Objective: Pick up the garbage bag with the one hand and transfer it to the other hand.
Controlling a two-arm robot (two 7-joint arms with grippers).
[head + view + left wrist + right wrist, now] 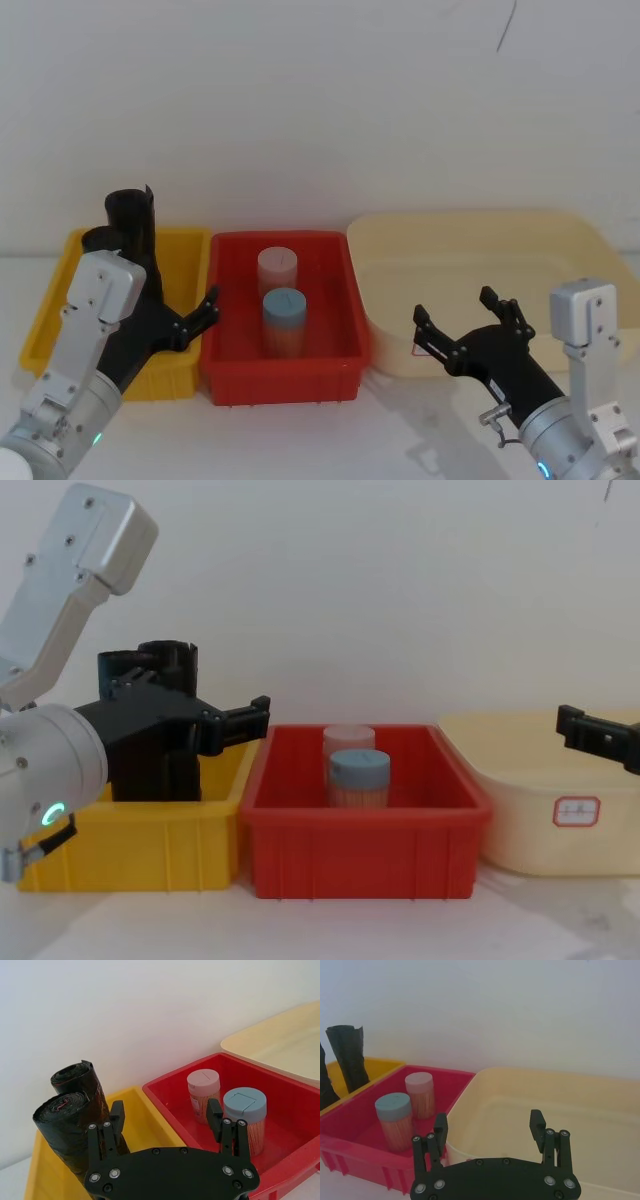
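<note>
Left claw [166,1115] is spread wide over the yellow bin [145,1127] with nothing in it. The garbage bag [65,1125] stands upright in that bin just outside one finger, not between the two, and a second black roll [74,1074] sits close behind it. If it closes here I reckon it grabs air, or a finger clips the roll and tips it over. It couldn't pinch both rolls at once. Right claw [489,1122] hangs wide open by the cream tub [580,1110].

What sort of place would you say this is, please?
Probably a staged robot test bench, not a home: a yellow bin, red bin and cream tub lined up on a white table against a bare wall.
</note>
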